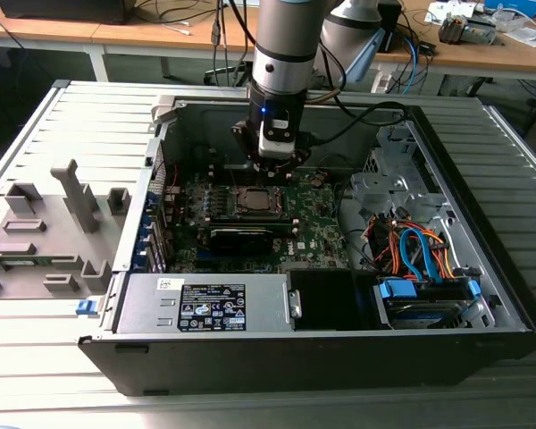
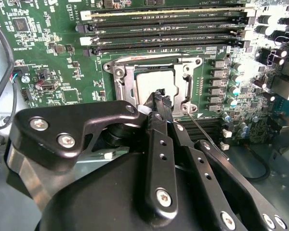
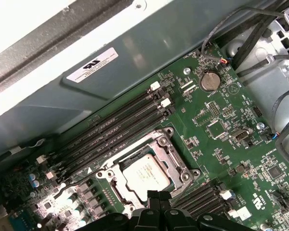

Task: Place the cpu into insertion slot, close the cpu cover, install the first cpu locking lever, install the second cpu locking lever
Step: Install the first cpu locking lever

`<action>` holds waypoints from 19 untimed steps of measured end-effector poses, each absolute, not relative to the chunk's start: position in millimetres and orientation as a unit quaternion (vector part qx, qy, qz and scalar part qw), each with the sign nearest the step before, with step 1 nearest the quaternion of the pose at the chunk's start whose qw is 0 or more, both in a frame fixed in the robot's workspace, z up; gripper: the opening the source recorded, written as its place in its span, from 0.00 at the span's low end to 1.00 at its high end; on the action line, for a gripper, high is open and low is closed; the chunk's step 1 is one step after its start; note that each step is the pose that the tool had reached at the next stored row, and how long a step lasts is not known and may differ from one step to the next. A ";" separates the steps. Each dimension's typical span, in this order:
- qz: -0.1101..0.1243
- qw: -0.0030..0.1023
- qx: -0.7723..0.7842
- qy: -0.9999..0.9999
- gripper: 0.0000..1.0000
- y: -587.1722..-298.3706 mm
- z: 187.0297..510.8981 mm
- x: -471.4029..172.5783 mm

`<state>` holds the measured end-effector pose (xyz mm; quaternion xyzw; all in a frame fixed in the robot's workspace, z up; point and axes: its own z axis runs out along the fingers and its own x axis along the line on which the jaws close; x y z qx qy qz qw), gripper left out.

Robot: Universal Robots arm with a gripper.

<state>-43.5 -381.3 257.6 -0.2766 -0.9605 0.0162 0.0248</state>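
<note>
1. The cpu (image 2: 156, 83) sits flat in its socket on the motherboard (image 2: 53, 57), and the cpu cover (image 2: 129, 85) lies down around it.
2. The hand (image 2: 162, 98) hangs right at the cover's edge, fingertips pressed together, nothing seen between them.
3. A thin locking lever (image 2: 204, 132) runs just beside the hand.
4. Danger here: an off-line push could skid the tips onto the chip, or let that springy lever snap free.

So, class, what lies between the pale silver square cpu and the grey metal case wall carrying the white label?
In the first wrist view, long black memory slots lie between the pale silver square cpu and the grey metal case wall.
</note>
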 end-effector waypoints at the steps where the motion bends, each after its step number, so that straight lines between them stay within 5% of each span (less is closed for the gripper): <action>1: 0.016 0.025 -0.276 -0.961 0.11 -381.3 257.6 -43.5; 19: 0.017 0.025 -0.260 -0.965 0.11 -381.3 257.6 -43.5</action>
